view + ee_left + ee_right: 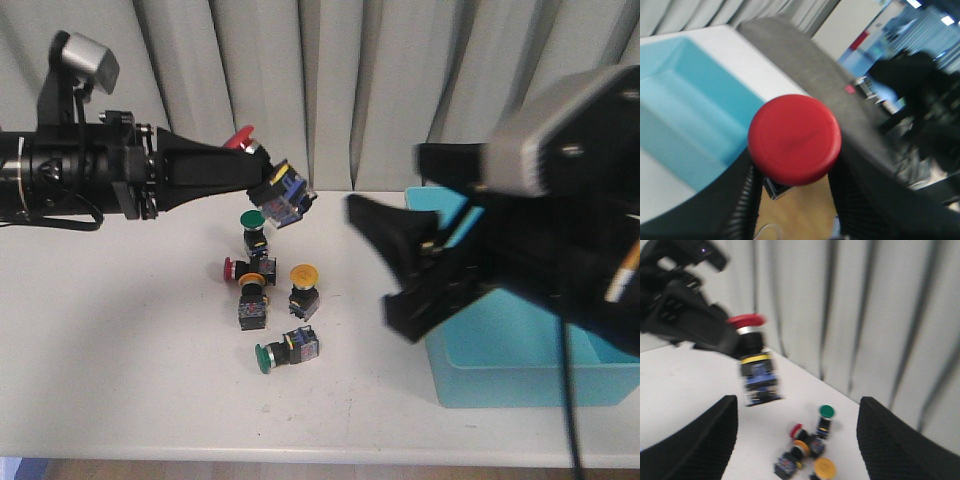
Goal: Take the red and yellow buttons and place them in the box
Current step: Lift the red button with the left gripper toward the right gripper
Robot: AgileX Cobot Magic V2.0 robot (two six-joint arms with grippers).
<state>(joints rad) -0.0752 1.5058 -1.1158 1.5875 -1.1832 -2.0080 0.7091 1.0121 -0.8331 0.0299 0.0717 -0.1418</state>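
Note:
My left gripper (258, 178) is shut on a red button (272, 190) and holds it in the air above the pile, its red cap (795, 139) between the two fingers. My right gripper (372, 258) hangs open and empty in front of the turquoise box (520, 350), blurred. On the table lie one red button (229, 267) and two yellow buttons (253, 282) (303, 273). In the right wrist view the held red button (755, 365) hangs over the red (796, 430) and yellow (823, 467) ones, which show between the open fingers (700, 440).
Two green-capped switches (252, 222) (265, 357) lie among the pile on the white table (120, 340). Grey curtains (340, 70) hang behind the table. The box stands at the table's right front, partly hidden by my right arm.

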